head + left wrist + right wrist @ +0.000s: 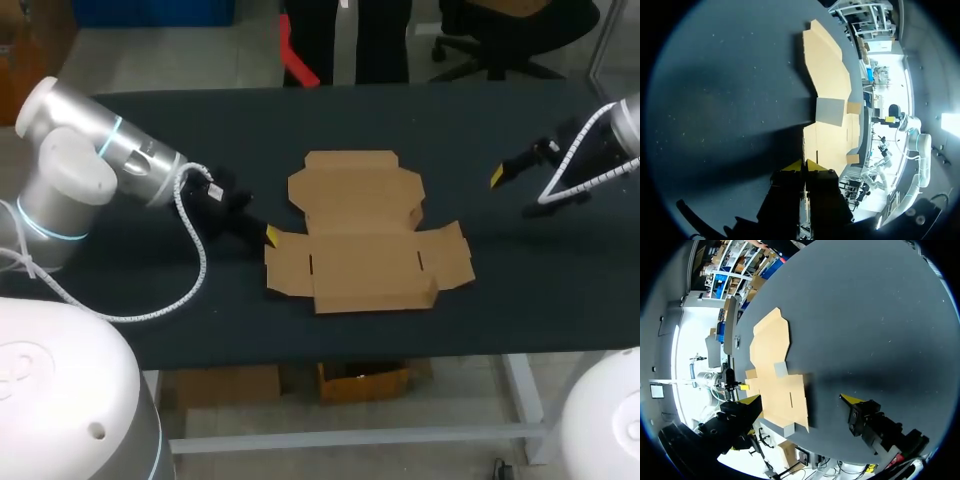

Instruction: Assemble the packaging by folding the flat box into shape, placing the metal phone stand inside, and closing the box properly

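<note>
The flat brown cardboard box (365,230) lies unfolded in the middle of the black table, its flaps spread out. My left gripper (270,236) is low at the box's left flap, shut, with its yellow tips (804,165) together right at the flap's edge (805,142). My right gripper (505,180) hovers to the right of the box and apart from it, with its fingers wide open (801,400) and nothing between them; the box (775,370) lies ahead of it. No phone stand shows in any view.
The dark table top (520,290) stretches bare to the right and in front of the box. Its front edge runs close below the box's near flap. My left arm's white body (90,160) stands at the table's left end.
</note>
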Controlling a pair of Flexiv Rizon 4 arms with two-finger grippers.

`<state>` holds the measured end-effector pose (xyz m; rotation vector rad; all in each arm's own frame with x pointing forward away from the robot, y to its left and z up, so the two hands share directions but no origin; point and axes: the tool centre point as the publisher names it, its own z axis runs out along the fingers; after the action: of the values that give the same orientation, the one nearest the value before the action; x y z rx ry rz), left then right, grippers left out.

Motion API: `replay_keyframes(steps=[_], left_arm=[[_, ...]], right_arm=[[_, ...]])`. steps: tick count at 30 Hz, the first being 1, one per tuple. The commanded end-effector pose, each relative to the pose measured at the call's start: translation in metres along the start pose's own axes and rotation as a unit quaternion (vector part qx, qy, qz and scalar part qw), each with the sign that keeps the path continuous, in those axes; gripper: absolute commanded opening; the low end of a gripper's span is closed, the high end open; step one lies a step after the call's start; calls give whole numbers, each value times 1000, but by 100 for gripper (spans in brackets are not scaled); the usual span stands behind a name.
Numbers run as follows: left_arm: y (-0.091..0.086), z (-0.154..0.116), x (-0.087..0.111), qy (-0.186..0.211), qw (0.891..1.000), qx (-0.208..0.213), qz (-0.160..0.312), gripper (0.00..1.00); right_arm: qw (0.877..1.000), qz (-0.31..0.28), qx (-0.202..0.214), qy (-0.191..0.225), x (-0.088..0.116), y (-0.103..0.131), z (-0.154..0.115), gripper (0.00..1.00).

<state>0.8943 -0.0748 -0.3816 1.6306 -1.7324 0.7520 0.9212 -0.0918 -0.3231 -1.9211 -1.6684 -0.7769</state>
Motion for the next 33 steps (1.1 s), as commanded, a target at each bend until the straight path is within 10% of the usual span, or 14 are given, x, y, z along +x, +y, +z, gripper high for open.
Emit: replay_keyframes(steps=[1,9,11,13,14,15,33], left_arm=[[3,0,0,-1,1000,3,-1,0],[0,4,-4,-6,1000,-5,-7,0],[0,4,-5,-6,1000,-5,-8,37],[0,3,-5,-7,1000,-4,-9,53],[-1,2,-4,-8,1000,-3,-9,91],[-1,0,-4,-11,1000,0,-9,100],[-21,-60,13,-60,995,73,26,100]], right_arm=[[1000,0,3,2,-1,0,-1,100],[1000,1,3,3,-1,0,0,100],[1000,1,3,3,-1,0,0,100],[1000,1,3,3,-2,0,-1,100],[1000,1,3,3,-2,0,-1,100],[1000,1,3,3,-2,0,-1,100],[1000,-7,-5,6,5,-1,-11,100]])
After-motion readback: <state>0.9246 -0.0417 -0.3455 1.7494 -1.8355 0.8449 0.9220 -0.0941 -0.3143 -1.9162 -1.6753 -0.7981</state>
